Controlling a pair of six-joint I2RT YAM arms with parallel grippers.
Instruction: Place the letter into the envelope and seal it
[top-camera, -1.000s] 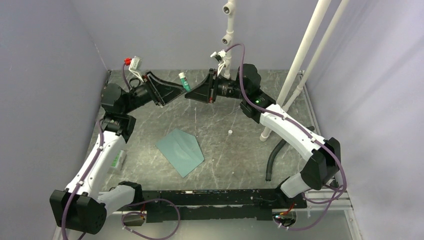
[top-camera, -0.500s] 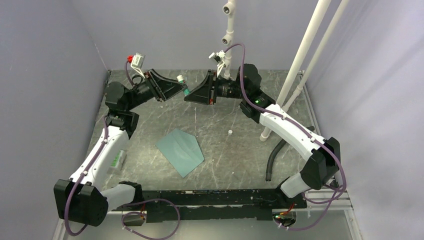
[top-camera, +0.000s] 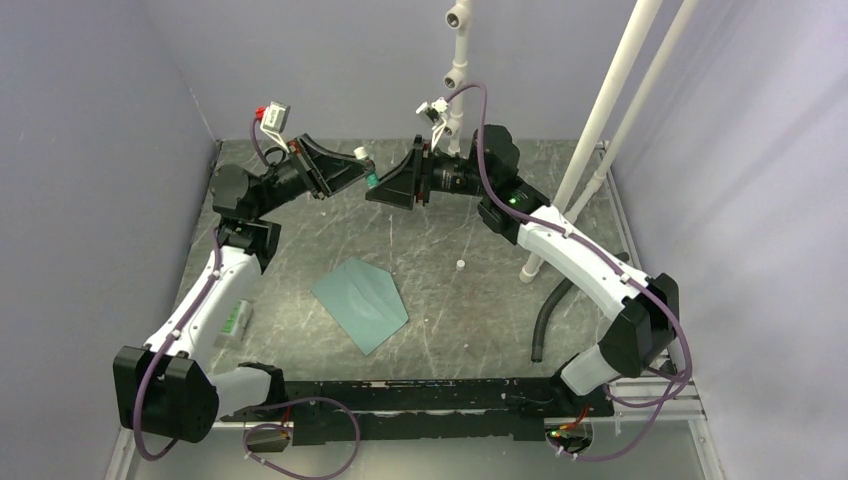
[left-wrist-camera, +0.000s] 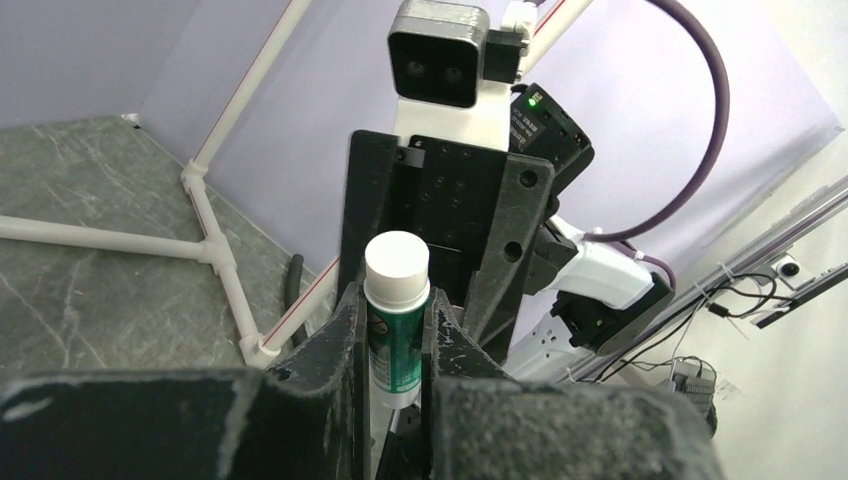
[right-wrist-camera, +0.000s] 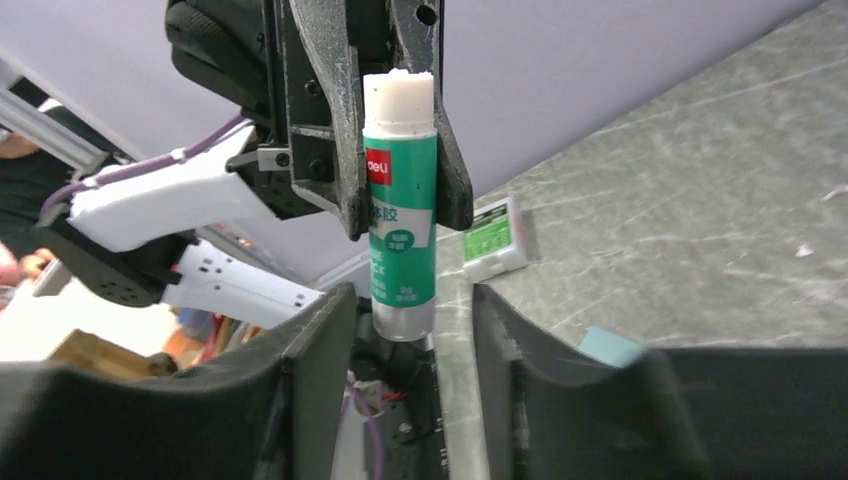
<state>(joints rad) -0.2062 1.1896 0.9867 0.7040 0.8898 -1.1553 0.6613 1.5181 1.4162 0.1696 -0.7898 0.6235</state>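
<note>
**Green glue stick (right-wrist-camera: 400, 200) between 2 grippers: drop risk**

Left gripper (left-wrist-camera: 393, 308) clamps the stick, raised at far centre. Right gripper (right-wrist-camera: 410, 300) is spread, fingers flanking the stick's end without contact. Envelope (top-camera: 360, 303) lies flat, near-left of centre; letter not visible. Early left release likely drops the stick; off-centre closing could knock it askew.

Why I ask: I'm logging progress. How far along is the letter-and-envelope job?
Partly done, probably: no letter shows anywhere, so it may already be inside the envelope, which lies flat. In hand: the left gripper grips a glue stick in the air, with the jaws of the right gripper open around its end. Left: gluing and closing the flap; nothing shows it sealed.
</note>
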